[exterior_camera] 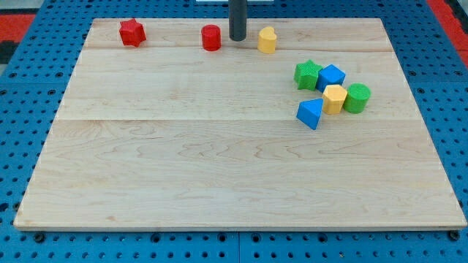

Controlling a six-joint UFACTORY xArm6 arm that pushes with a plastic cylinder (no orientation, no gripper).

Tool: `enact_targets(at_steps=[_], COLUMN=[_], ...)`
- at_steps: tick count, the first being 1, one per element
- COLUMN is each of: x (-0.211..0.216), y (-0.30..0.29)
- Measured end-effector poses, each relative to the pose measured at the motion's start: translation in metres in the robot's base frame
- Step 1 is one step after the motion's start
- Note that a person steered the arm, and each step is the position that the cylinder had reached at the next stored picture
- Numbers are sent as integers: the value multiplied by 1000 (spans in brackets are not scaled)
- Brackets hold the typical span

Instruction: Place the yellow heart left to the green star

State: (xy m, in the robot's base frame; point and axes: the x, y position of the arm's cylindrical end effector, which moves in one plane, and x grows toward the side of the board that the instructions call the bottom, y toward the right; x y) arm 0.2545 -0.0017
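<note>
The yellow heart [267, 39] sits near the view's top edge of the wooden board [219, 168]. The green star [307, 74] lies below and to the right of it, at the left end of a cluster of blocks. My tip [238, 38] is the lower end of a dark rod that comes down from the view's top. It stands just left of the yellow heart, with a small gap, and to the right of a red cylinder [211, 37].
A red star [132, 32] lies at the view's top left. Beside the green star are a blue cube [331, 77], a yellow hexagon [334, 98], a green cylinder [357, 98] and a blue triangle [311, 113]. A blue pegboard surrounds the board.
</note>
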Motion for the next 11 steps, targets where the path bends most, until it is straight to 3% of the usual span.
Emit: enact_targets(at_steps=[1,2,4,6,9,10,11], x=[-21,-43,33,3,50,24,27], y=[-4,35,105,100,101,91,64])
